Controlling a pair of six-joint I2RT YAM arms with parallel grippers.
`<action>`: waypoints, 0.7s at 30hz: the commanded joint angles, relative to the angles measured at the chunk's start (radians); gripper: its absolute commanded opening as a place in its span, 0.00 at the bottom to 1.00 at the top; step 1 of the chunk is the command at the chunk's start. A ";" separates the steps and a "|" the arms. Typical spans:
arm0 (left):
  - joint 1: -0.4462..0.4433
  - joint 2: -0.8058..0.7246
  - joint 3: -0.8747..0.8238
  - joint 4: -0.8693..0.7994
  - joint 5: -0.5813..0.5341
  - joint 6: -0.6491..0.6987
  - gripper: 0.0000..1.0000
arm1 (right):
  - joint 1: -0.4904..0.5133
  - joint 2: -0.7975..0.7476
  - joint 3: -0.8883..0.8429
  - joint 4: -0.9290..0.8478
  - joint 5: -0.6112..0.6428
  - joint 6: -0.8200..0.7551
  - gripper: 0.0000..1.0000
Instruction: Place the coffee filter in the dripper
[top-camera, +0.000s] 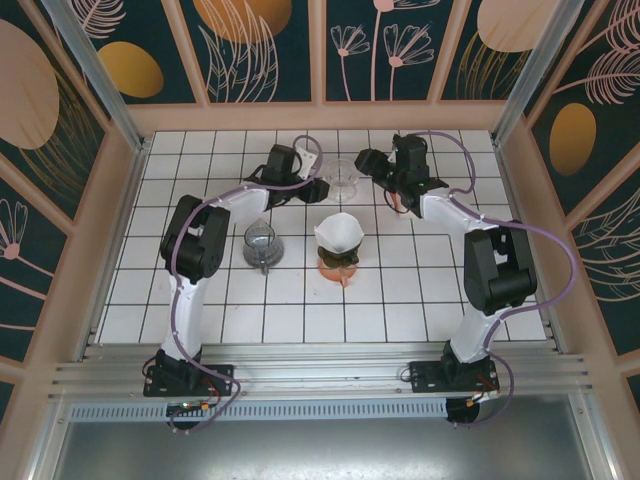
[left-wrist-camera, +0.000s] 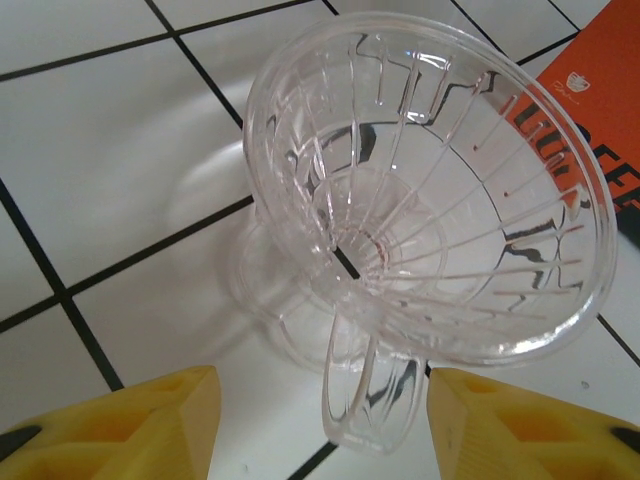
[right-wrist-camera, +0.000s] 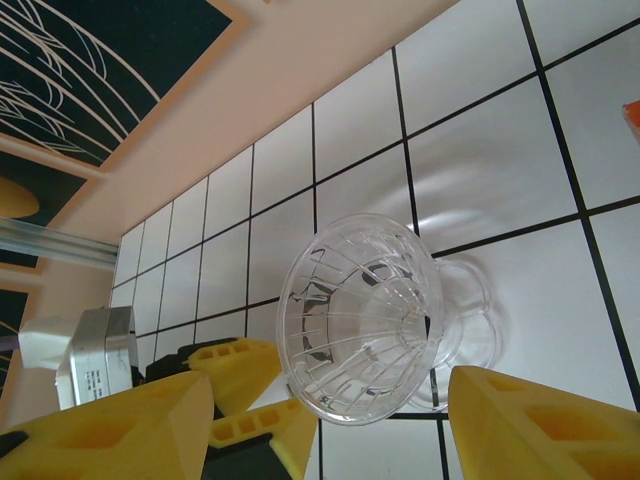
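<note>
Left gripper (left-wrist-camera: 320, 402) spread astride the handle (left-wrist-camera: 368, 395) of the clear dripper (left-wrist-camera: 430, 190), right gripper (right-wrist-camera: 330, 400) spread just beside it, coffee filter (top-camera: 338, 232) well apart on an orange stand (top-camera: 340, 268) mid-table; slick glass liable to skid or topple under an off-centre pinch

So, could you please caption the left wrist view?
Empty clear dripper, its handle inside the open left gripper.

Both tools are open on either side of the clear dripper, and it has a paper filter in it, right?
No, the clear dripper is empty, as the left wrist view shows. The left tool and right tool are indeed open on either side of it.
</note>
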 joint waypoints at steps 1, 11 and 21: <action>0.006 0.029 0.041 -0.032 0.028 0.031 0.57 | -0.007 -0.014 0.029 -0.005 0.019 -0.010 0.64; 0.005 0.069 0.111 -0.046 0.064 0.036 0.55 | -0.005 -0.007 0.037 -0.011 0.019 -0.009 0.64; 0.006 0.086 0.113 -0.038 0.080 0.033 0.47 | -0.005 -0.002 0.032 -0.007 0.021 -0.007 0.64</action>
